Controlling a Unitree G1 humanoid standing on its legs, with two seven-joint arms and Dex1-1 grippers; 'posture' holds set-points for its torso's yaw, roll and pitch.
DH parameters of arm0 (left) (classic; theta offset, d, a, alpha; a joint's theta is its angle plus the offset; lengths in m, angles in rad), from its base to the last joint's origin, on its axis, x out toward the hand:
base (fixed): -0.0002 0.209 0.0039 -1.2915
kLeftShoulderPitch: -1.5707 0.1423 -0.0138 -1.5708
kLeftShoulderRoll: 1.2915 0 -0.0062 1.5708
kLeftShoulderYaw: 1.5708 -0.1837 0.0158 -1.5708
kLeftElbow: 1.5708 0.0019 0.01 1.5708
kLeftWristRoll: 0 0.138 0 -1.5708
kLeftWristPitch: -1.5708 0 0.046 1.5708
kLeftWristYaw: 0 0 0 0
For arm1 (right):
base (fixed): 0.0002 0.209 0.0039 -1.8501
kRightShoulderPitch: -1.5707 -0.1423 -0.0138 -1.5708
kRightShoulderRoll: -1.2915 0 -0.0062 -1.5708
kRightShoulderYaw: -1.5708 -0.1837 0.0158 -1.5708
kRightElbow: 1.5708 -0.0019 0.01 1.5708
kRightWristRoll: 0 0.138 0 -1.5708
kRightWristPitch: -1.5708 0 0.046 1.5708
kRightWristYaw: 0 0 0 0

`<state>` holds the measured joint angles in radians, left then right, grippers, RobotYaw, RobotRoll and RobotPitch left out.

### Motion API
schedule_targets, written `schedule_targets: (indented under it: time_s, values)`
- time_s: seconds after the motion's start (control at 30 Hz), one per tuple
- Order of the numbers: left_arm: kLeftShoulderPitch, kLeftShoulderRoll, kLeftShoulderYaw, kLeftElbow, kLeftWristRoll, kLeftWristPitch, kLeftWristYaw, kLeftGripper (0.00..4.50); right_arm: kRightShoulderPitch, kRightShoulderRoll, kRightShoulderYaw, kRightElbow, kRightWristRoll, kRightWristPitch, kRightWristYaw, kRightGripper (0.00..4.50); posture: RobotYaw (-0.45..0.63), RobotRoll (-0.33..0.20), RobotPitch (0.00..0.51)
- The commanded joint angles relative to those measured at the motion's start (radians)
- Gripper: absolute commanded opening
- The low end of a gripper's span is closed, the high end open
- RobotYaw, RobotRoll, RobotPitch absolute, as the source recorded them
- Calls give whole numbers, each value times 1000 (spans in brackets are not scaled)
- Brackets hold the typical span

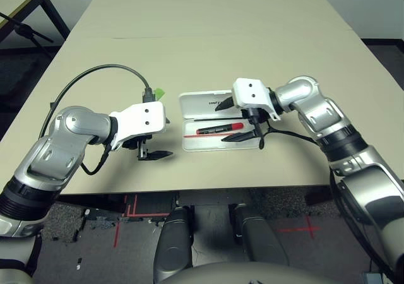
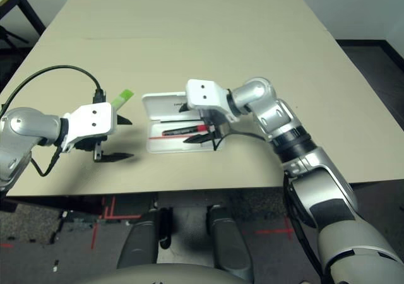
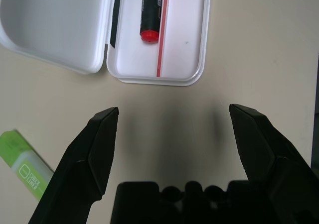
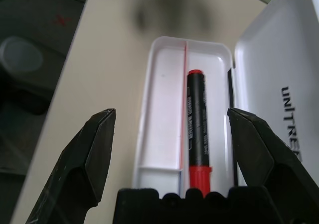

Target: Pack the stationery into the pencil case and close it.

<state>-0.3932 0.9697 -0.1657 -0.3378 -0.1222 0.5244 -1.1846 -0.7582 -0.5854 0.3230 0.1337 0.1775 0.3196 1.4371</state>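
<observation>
Both hands are wide open and hold nothing. The red marker (image 1: 219, 129) lies in the open pencil case (image 1: 192, 142). The right hand (image 1: 238, 121) hovers over it and could bump the lid shut. The green stick (image 1: 158, 93) waits on the tabletop (image 1: 208, 38) at the case's ten o'clock.

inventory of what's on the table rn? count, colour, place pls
pencil case: 1, white, open flat at table centre, lid lying on the far side, dark lettering on it
marker: 1, black body with red ends, lying inside the case's tray, beside a thin red line
green stick: 1, light green, on the table to the left of the case, behind the left gripper
table: 1, beige
cable: 1, black, looping to the left wrist
left gripper: 1, black fingers, open, empty, left of the case
right gripper: 1, black fingers, open, over the case, straddling the marker without holding it
</observation>
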Motion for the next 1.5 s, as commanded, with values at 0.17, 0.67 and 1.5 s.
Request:
schedule_targets:
  time_s: [0.17, 0.67, 1.5]
  values:
    - [28, 22, 21, -9, -12, 7, 9, 4500, 119, -109, -179, -190, 174, 212, -43, 4483, 31, 0, 148]
    - [32, 32, 58, 2, -23, 95, 56, 4500, 400, -258, -464, -569, 452, 470, -262, 4483, -20, 0, 146]
    - [-561, -238, -210, 772, 178, 322, 227, 4500, 381, -281, -328, -549, 428, 439, -320, 4483, -22, 0, 133]
